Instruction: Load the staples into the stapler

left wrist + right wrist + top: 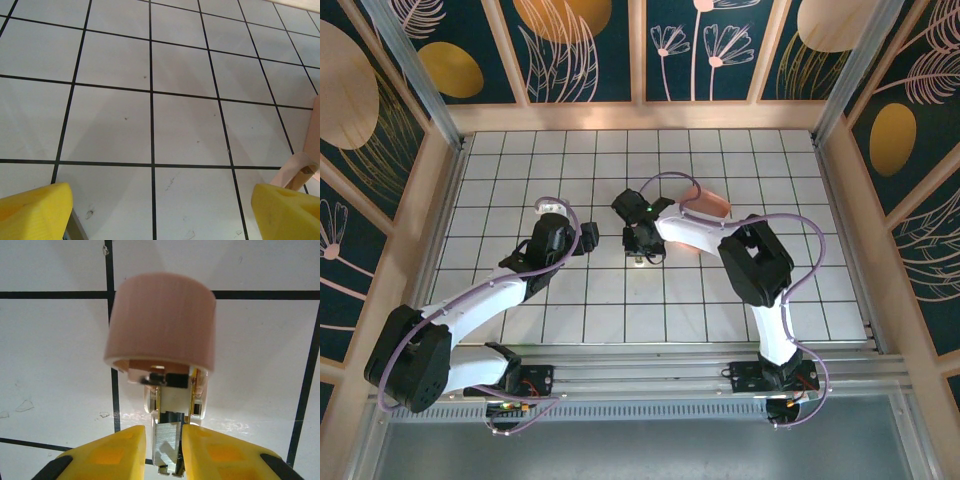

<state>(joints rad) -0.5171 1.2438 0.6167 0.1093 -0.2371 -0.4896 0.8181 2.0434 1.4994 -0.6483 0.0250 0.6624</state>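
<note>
One stapler and one short strip of staples are on show, with two pincers and one pink tray. The stapler sits on the white tiled table near its middle. In the right wrist view it is seen end-on, its pale pink lid raised above the metal channel. The silver staples sit just below that channel's mouth, and whether they touch it I cannot tell. The right pincer is narrowed onto the staples, a yellow finger on each side. The left pincer stands wide, holds nothing, and hovers over bare tiles just left of the stapler. The tray lies behind and to the right, and the right arm crosses its near edge.
</note>
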